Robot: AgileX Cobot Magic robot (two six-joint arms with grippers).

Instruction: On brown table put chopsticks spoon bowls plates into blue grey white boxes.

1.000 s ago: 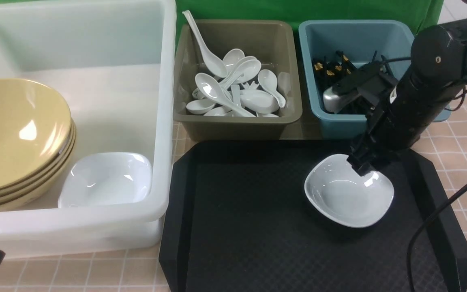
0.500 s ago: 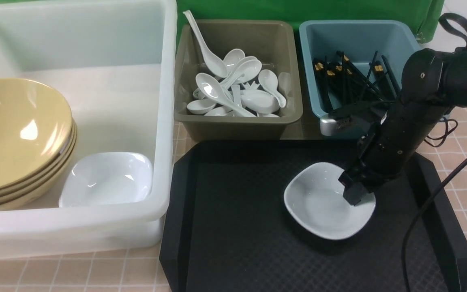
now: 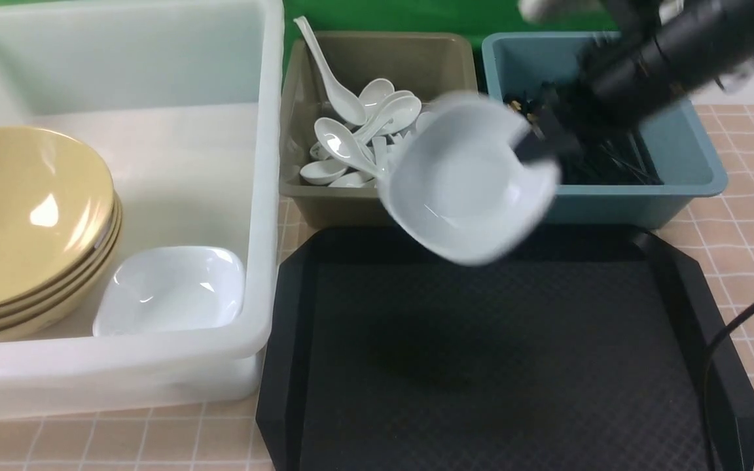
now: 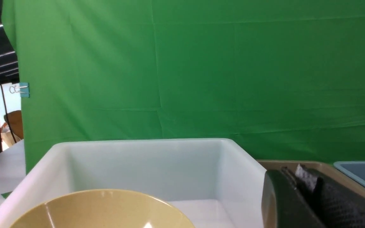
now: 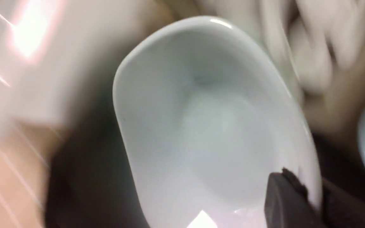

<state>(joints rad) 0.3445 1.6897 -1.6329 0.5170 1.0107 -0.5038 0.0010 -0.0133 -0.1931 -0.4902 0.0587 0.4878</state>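
- Plate point(image 3: 465, 183) hangs in the air over the far edge of the black tray point(image 3: 482, 366), in front of the olive-grey box point(image 3: 331, 206) and the teal-blue box point(image 3: 612, 206); blur softens its outline.
- It is tilted, with its hollow facing the camera and upward. The outline is a rounded square, so no long axis shows. The gripped rim points far-right, the free edge near-left.
- Right gripper point(image 3: 531, 145) pinches that rim, with one dark finger point(image 5: 284, 199) on the inner side.
- Left gripper point(image 4: 291, 177), by the white tub point(image 3: 266, 196), has its fingers pressed together on nothing.
- The tub holds stacked yellow bowls point(image 3: 23, 209) and a second plate point(image 3: 171, 288). Spoons point(image 3: 351, 137) lie in the olive-grey box, chopsticks point(image 3: 612, 167) in the teal-blue one.
- Brown table point(image 3: 743, 216) is tiled, and a green backdrop point(image 4: 201, 79) hangs behind.
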